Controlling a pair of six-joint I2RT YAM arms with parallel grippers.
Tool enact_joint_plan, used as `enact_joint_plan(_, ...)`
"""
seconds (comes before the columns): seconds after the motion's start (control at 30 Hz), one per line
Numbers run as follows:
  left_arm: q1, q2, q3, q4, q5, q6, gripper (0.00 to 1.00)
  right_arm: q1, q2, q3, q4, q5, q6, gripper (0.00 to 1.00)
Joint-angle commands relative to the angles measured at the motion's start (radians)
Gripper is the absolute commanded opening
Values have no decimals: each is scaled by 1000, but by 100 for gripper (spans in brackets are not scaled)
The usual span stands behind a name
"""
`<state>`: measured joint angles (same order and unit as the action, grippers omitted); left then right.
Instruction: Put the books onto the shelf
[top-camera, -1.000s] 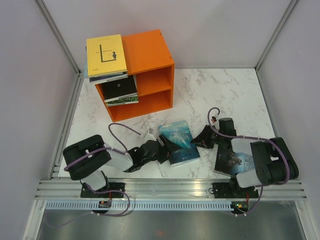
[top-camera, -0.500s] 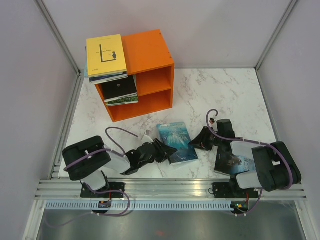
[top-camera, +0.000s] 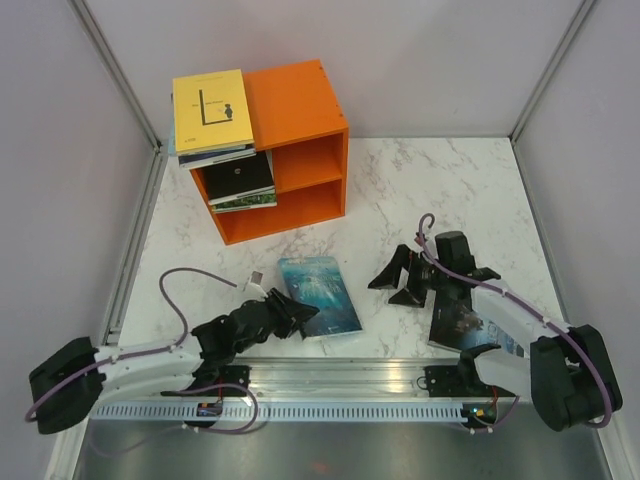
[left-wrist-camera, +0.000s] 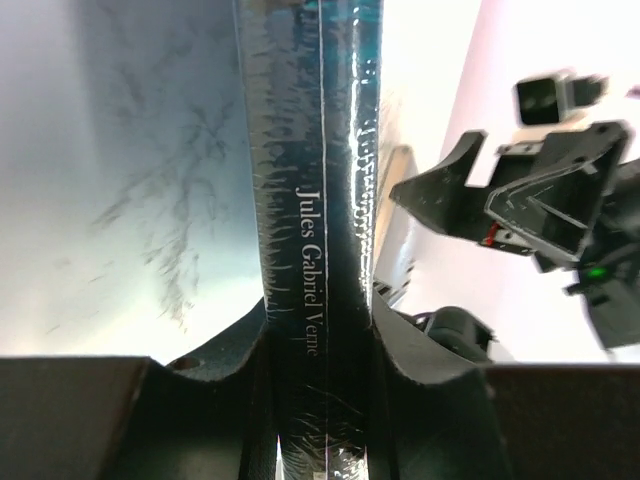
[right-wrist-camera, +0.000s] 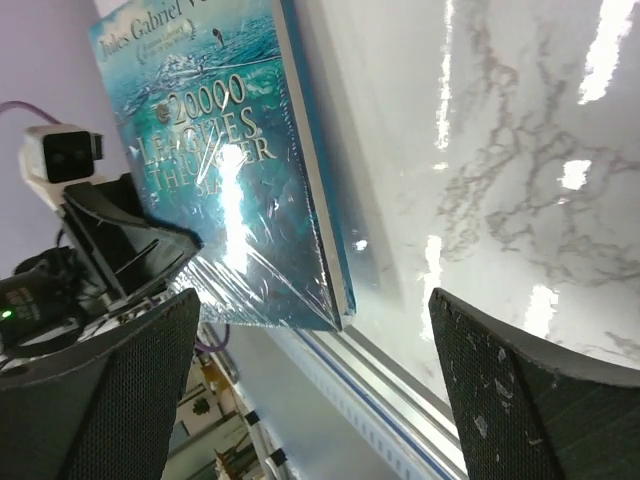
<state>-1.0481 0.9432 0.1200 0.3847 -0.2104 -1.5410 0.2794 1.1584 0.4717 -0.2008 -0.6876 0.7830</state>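
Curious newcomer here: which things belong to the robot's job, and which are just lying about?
Job: bright orange wooden shelf; teal-blue paperback gripped by the left hand; yellow paperback topping the stack on the shelf; black paperback in its upper compartment; dark paperback under the right arm.
Lying about: purple cables; marble table.

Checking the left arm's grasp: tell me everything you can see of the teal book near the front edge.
The teal book is a thin paperback in glossy plastic wrap. It has a sea-scene cover titled 20,000 Leagues, with Jules Gabriel Verne on the cover and spine. It sits cover up and angled over the marble table, near the front rail. The left gripper is clamped across its spine edge. The open right gripper is clear of it. The book's gripped edge is lifted off the table.
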Motion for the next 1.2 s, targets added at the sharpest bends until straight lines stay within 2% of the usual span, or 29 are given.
enact_joint_plan(0.0,23,-326,-14,-128,-138,-54,2,3,-40,-11,41,-87,80,98)
enact_joint_plan(0.03,26,-395,-20,-180,-153,-60,2,4,-57,-34,79,-102,147,98)
enact_joint_plan(0.07,30,-534,-31,-223,-184,-79,2,4,-66,-62,131,-119,201,98)
enact_joint_plan(0.1,30,-599,-37,-307,-199,-91,2,6,-75,-121,265,-147,253,98)
enact_joint_plan(0.13,30,-657,-48,-337,-230,-106,2,9,-91,-152,338,-158,371,98)
enact_joint_plan(0.2,31,-826,-51,-412,-254,-113,2,17,-95,-226,539,-168,470,98)
enact_joint_plan(0.3,31,-966,-25,-574,-284,-104,2,72,-80,-246,702,-165,594,98)
enact_joint_plan(0.43,31,-959,26,-622,-274,-77,2,164,-39,-193,827,-109,671,98)
enact_joint_plan(0.57,31,-864,59,-590,-264,-54,2,250,29,-133,998,-55,761,98)
enact_joint_plan(0.67,31,-808,70,-532,-251,-42,2,299,93,-102,1057,-26,788,98)
enact_joint_plan(0.8,31,-765,66,-461,-245,-44,2,377,162,-47,983,-3,727,98)
enact_joint_plan(0.83,31,-762,76,-458,-245,-35,2,385,159,-33,935,6,660,98)
enact_joint_plan(0.87,31,-756,85,-460,-245,-27,2,388,150,-1,867,17,616,98)
enact_joint_plan(0.97,31,-758,125,-480,-248,-8,2,389,107,80,506,77,429,98)
enact_joint_plan(1.0,31,-761,142,-486,-248,-4,2,388,103,100,450,110,388,98)
enact_joint_plan(1.17,31,-770,167,-486,-250,9,2,388,167,124,376,126,347,98)
